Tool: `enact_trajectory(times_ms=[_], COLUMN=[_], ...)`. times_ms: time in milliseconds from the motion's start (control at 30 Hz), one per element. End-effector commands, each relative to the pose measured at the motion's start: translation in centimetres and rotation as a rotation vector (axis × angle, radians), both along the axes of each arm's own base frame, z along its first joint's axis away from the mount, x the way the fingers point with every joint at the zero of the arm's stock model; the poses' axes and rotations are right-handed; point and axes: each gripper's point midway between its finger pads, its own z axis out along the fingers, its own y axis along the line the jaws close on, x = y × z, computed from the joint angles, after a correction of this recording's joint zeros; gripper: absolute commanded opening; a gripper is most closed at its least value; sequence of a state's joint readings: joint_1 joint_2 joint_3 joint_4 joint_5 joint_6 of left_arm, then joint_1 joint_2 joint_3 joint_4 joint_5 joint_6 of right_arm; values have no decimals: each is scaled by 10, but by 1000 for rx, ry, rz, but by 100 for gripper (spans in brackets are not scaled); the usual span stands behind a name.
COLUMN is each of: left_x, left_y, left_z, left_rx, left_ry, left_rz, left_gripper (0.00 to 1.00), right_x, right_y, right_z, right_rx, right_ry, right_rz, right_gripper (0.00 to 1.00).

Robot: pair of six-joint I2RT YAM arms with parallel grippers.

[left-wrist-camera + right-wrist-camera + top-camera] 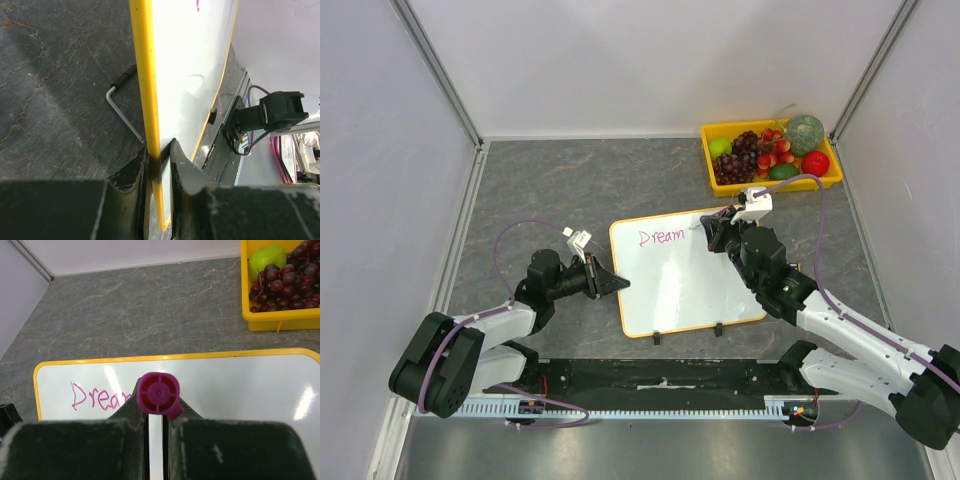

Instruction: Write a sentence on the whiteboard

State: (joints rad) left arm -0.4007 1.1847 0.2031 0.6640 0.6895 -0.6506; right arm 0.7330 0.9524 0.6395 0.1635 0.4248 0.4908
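Right gripper (pixel 715 232) pinches a marker (pixel 159 394) between its dark fingers, over the far part of the whiteboard (pixel 690 285); from the wrist view the marker's end is a round magenta plastic cap with moulded concentric rings. Left gripper (pixel 610 283) is clamped on the whiteboard's left edge, one finger on each face of the thin frame. Whiteboard sits at the middle of the table (pixel 550 190), between the two arms: a glossy white rectangle with rounded corners and a thin orange-yellow frame, and two small black feet (pixel 657 338) on its near edge. Writing (pixel 662 236) in magenta, far-left corner, handwritten: "Dream". In the right wrist view the last letter is hidden behind the fingers. Left wrist view shows a bent metal rod (pixel 122 107) lying on the table beside the frame. Table surface is dark grey with a veined, stone-like pattern. Yellow plastic tray (pixel 770 186) stands at the far right, just beyond the board, holding dark grapes (pixel 735 160), a green apple (pixel 265 260) and other fruit.
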Motion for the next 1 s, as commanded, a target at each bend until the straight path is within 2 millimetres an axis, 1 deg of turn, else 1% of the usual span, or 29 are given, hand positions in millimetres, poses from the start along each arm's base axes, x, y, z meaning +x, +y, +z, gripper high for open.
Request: enact_trajectory(times_ms=[0, 100, 367, 500, 767, 967], left_x=[5, 5, 5, 5, 5, 6], left_y=[7, 7, 7, 7, 7, 7], left_z=[-18, -19, -19, -18, -19, -18], left_rx=[85, 87, 87, 86, 87, 86], left_ry=[-21, -16, -19, -20, -17, -20], left_rz=[22, 22, 22, 25, 23, 23], left_gripper=[2, 2, 2, 2, 2, 2], right_x=[5, 4, -1, -4, -8, -11], right_y=[0, 4, 10, 7, -8, -8], right_z=[10, 7, -7, -11, -17, -22], right_rx=[30, 31, 17, 9, -4, -13], right_ry=[-19, -13, 18, 26, 30, 41], right_rz=[-11, 12, 55, 49, 4, 16], right_gripper=[0, 0, 0, 0, 0, 0])
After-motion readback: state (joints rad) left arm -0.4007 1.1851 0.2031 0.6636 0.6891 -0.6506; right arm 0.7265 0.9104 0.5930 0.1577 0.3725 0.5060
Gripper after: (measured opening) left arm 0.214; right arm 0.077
